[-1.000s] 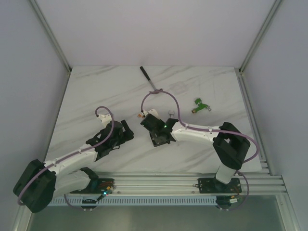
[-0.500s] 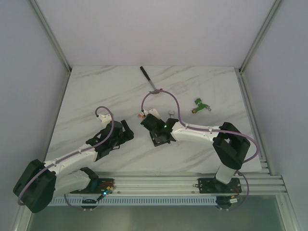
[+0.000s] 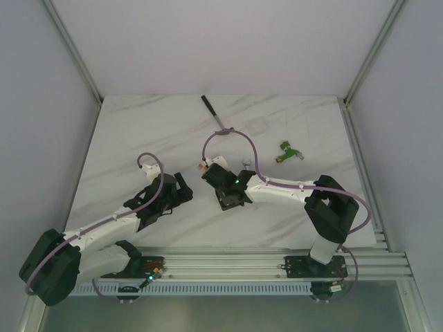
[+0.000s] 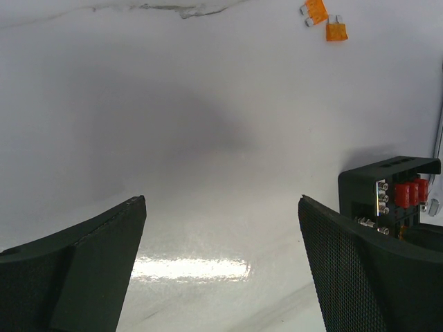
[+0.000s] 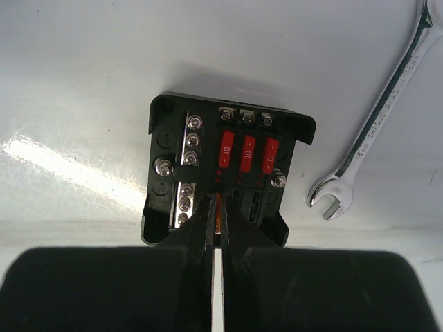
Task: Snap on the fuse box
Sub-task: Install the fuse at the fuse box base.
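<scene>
The fuse box is a black squarish box lying on the white table, with three red fuses in its upper row. My right gripper is over its lower row, shut on a thin orange fuse that stands in the box. In the top view the fuse box lies mostly hidden under the right gripper. My left gripper sits to the left of it, apart. Its jaws stand wide open over bare table, with the fuse box at the right edge of that view.
A silver wrench lies just right of the box. Two loose orange fuses lie beyond the left gripper. A dark-handled tool lies at the back, and a green connector at the right.
</scene>
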Controlling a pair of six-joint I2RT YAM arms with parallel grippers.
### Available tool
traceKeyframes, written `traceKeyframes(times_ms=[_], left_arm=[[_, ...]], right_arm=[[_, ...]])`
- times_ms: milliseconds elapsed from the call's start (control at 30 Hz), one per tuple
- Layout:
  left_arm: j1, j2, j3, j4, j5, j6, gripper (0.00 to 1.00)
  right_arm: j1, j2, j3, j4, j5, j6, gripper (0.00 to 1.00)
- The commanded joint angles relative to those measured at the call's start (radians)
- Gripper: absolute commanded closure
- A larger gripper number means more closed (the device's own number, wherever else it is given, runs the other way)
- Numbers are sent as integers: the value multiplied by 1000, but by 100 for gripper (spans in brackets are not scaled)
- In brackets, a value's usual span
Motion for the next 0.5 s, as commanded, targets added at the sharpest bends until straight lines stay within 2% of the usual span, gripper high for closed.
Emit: traceKeyframes(times_ms=[0,467], left_arm=[[5,-3,28,-14,10,-2,0],[6,-4,31,-14,17,-3,0]], right_arm=[[6,36,16,7,-21,-9,100],[6,-12,-32,3,-20,4,100]])
